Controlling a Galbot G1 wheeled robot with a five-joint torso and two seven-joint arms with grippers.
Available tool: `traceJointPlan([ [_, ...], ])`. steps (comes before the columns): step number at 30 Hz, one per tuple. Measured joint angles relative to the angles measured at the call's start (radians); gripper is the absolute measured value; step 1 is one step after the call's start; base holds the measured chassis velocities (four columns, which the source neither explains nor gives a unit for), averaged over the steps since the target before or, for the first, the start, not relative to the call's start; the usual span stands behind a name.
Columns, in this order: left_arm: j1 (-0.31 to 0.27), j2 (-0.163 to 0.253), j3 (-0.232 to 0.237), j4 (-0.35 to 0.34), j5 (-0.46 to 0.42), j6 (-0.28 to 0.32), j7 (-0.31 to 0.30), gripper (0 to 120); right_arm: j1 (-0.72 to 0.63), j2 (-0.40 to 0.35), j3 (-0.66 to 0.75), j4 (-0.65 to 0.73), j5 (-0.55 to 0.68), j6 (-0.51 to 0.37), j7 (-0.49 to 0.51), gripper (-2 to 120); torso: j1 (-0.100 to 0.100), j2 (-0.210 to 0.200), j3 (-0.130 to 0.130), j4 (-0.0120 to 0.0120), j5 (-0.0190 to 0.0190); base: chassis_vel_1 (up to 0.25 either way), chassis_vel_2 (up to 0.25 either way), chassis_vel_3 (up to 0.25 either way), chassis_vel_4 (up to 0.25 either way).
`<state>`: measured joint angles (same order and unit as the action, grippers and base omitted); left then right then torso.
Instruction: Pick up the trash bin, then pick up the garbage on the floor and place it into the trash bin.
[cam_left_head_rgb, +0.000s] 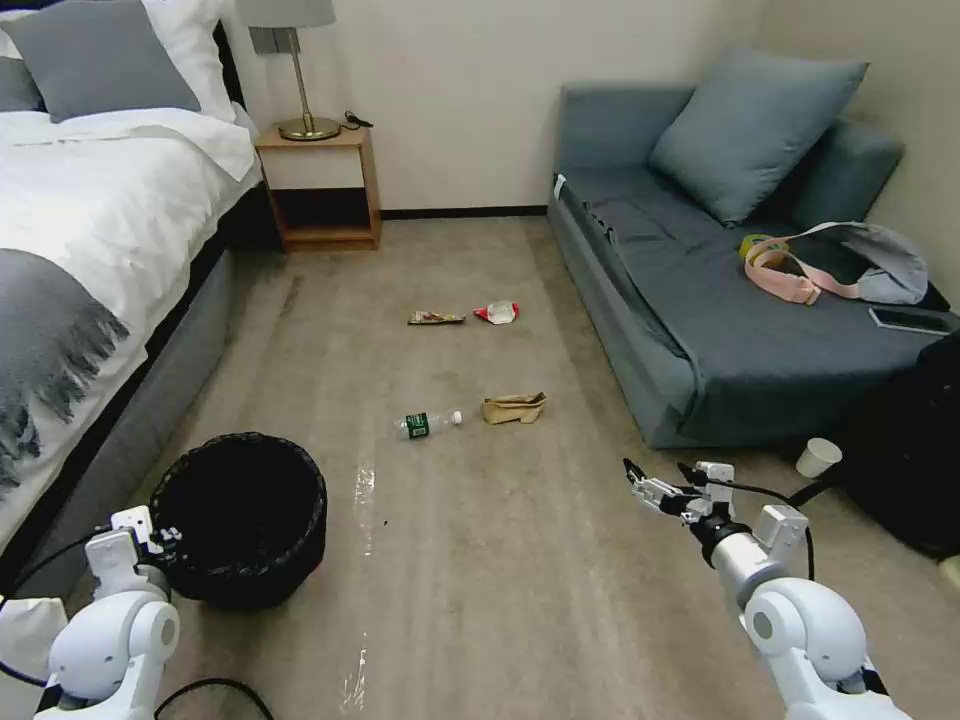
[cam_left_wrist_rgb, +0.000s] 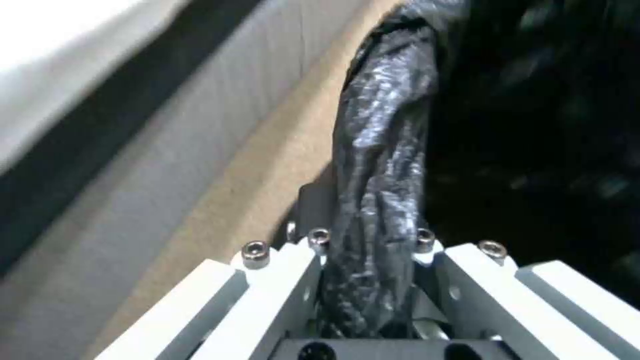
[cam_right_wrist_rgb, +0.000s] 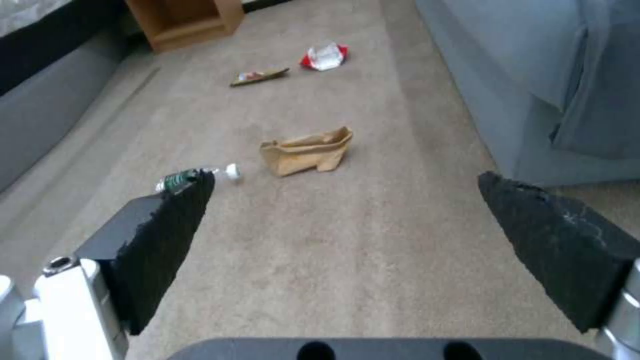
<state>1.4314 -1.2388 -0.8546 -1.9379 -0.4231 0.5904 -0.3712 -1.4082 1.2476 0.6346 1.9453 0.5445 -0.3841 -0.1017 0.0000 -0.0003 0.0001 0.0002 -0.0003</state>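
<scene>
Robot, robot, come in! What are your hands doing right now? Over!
Left gripper shut on trash bin rim. Right gripper open, above carpet. Bottle, paper bag nearest, both on the floor. Path clear.

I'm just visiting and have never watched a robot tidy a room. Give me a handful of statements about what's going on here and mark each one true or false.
1. The left gripper is closed on the rim of the trash bin. True.
2. The right gripper is holding the crumpled paper bag. False: its fingers are open and empty, above bare carpet, with the bag farther ahead on the floor.
3. Four litter pieces lie on the carpet: the bag, a plastic bottle, a red-and-white packet and a flat wrapper. True.
4. The bottle is already in the bin. False: it lies on the floor beside the bag.
5. The bin stands against the sofa. False: it is next to the bed.
</scene>
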Motion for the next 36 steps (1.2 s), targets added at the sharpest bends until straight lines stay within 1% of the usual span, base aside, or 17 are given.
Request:
traceJointPlan([
  [1,0.0,0.0,0.0,0.0,0.0,0.0,0.0,3,0.0,0.0,0.0,0.0,0.0,0.0,0.0,100,0.0,0.0,0.0,0.0,0.0,0.0,0.0,0.0,0.0],
  [3,0.01,-0.002,-0.009,-0.051,0.001,0.001,-0.005,3,0.0,0.007,-0.009,-0.005,-0.018,0.005,0.012,100,0.0,0.0,0.0,0.0001,0.0006,0.0,0.0,0.0,0.0],
  [5,0.024,-0.004,-0.019,-0.112,-0.006,0.007,-0.012,3,0.002,0.019,-0.026,-0.017,-0.046,0.017,0.016,100,0.0,0.0,0.0,-0.0003,0.0002,0.0,0.0,0.0,0.0],
  [6,0.024,-0.004,-0.019,-0.112,-0.006,0.007,-0.012,3,0.002,0.019,-0.026,-0.017,-0.046,0.017,0.016,100,0.0,0.0,0.0,-0.0003,0.0002,0.0,0.0,0.0,0.0],
  [9,0.043,-0.011,-0.038,-0.175,-0.004,0.01,-0.018,3,0.003,0.034,-0.052,-0.034,-0.065,0.042,0.014,100,0.0,0.0,0.0,-0.0001,0.0002,0.0,0.0,0.0,0.0],
  [11,0.048,-0.013,-0.044,-0.187,-0.001,0.008,-0.018,3,0.003,0.037,-0.057,-0.039,-0.069,0.05,0.012,100,0.0,0.0,0.0,-0.0002,0.0001,0.0,0.0,0.0,0.0],
  [12,0.058,-0.017,-0.058,-0.208,0.002,-0.002,-0.017,3,0.005,0.045,-0.068,-0.052,-0.077,0.064,0.009,100,0.0,0.0,0.0,-0.0002,0.0002,0.0,0.0,0.0,0.0],
  [14,0.073,-0.021,-0.078,-0.227,0.003,-0.019,-0.017,3,0.012,0.057,-0.084,-0.068,-0.094,0.077,0.008,100,0.0,0.0,0.0,-0.0002,0.0004,0.0,0.0,0.0,0.0],
  [18,0.076,-0.013,-0.092,-0.214,0.008,-0.034,-0.014,2,0.019,0.071,-0.101,-0.077,-0.106,0.074,0.008,100,0.0,0.0,0.0,0.0,0.0002,0.0,0.0,0.0,0.0],
  [21,0.064,0.009,-0.102,-0.172,0.016,-0.037,-0.012,2,0.023,0.083,-0.12,-0.082,-0.121,0.073,0.009,100,0.0,0.0,0.0,-0.0002,-0.0001,0.0,0.0,0.0,0.0],
  [25,0.063,0.015,-0.105,-0.162,0.023,-0.04,-0.008,2,0.026,0.086,-0.129,-0.09,-0.126,0.08,0.008,100,0.0,0.0,0.0,-0.0002,0.0001,0.0,0.0,0.0,0.0],
  [29,0.065,0.015,-0.105,-0.152,0.037,-0.046,-0.004,2,0.031,0.087,-0.138,-0.104,-0.129,0.086,0.003,100,0.0,0.0,0.0,-0.0002,0.0001,0.0,0.0,0.0,0.0],
  [36,0.068,0.002,-0.093,-0.136,0.06,-0.068,0.003,2,0.05,0.085,-0.152,-0.128,-0.113,0.089,-0.007,100,0.0,0.0,0.0,-0.0002,0.0002,0.0,0.0,0.0,0.0],
])
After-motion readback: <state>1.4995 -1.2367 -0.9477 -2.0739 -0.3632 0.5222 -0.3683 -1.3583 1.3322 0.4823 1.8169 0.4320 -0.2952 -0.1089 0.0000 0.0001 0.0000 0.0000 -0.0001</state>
